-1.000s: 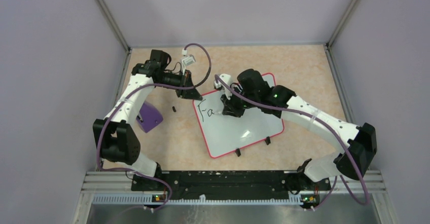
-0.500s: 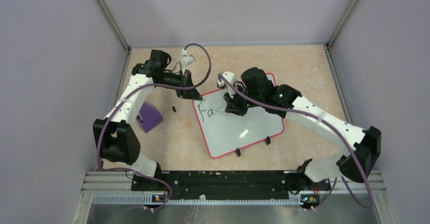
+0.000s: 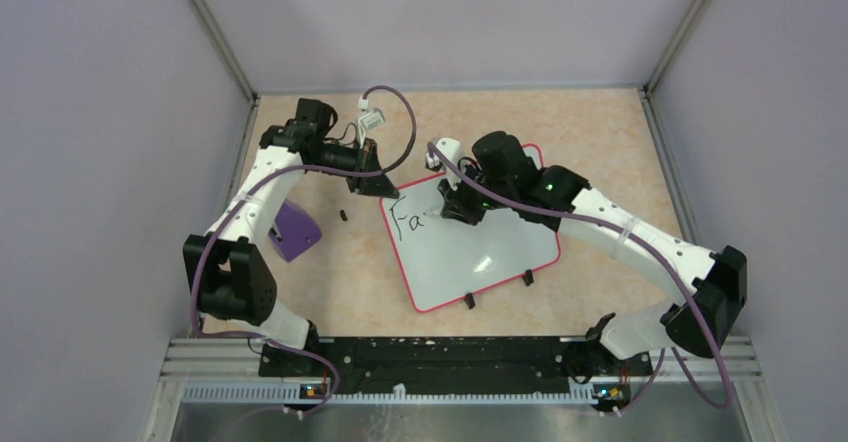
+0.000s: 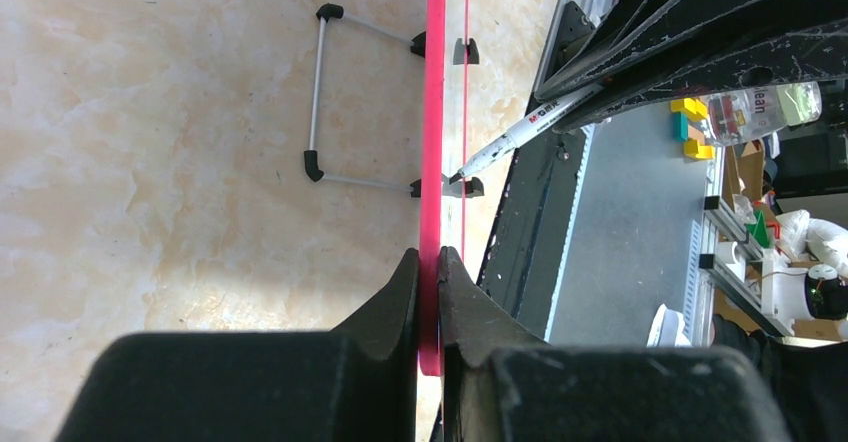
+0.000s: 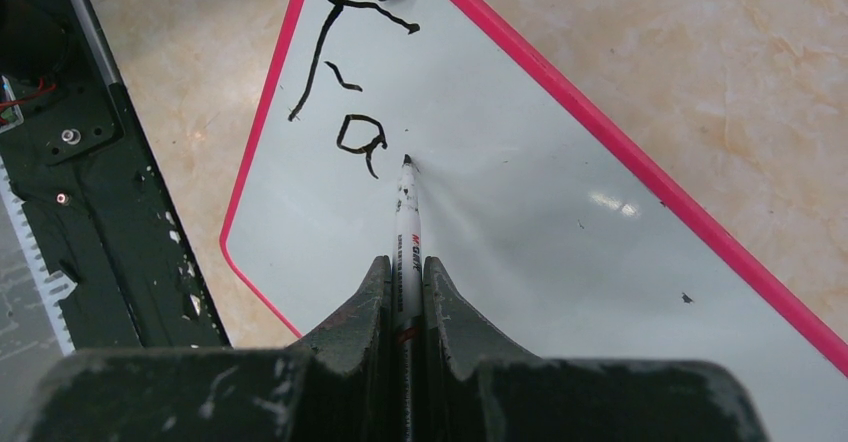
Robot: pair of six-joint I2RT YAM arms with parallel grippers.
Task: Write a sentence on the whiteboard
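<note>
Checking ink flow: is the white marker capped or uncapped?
Uncapped: the white marker shows a bare black tip beside black lettering on the red-rimmed whiteboard.

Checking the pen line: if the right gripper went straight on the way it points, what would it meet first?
The whiteboard: the marker clamped in the right gripper leads, its tip aimed at bare white just beside the written "a". The tip looks at or almost on the surface.

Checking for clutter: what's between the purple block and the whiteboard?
One small black piece, maybe a pen cap, lies on the table between the block and the whiteboard. It shows in the top view only.
</note>
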